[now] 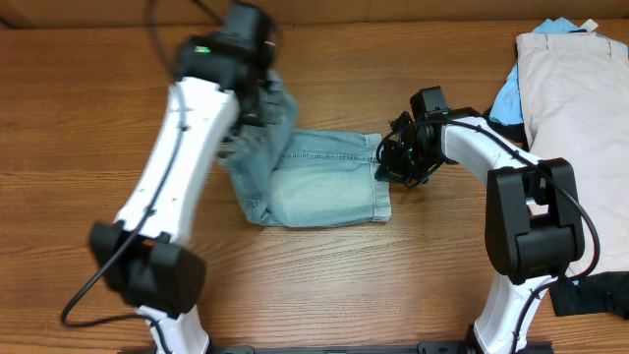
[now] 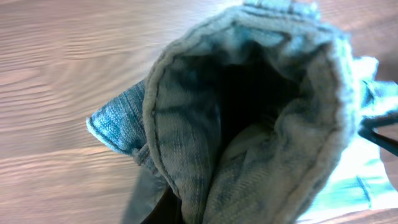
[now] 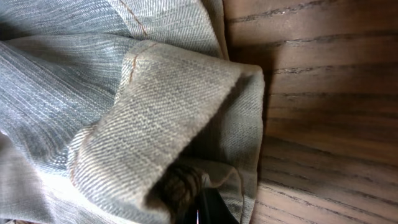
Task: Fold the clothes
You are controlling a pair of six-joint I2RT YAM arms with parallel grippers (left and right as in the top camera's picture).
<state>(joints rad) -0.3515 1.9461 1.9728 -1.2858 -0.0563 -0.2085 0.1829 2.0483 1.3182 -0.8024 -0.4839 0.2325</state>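
Note:
The light-blue denim shorts (image 1: 324,182) lie on the wooden table, centre. My left gripper (image 1: 257,93) is shut on the shorts' left end and holds it lifted and bunched; in the left wrist view the denim (image 2: 261,124) fills the middle and right and hides the fingers. My right gripper (image 1: 398,162) is at the shorts' right edge, shut on a cuffed hem; the right wrist view shows the folded cuff (image 3: 168,106) over a dark fingertip (image 3: 208,208).
A beige garment (image 1: 575,88) lies at the far right over a bright blue one (image 1: 506,98). A black garment (image 1: 600,290) lies at the right front edge. Bare wood surrounds the shorts.

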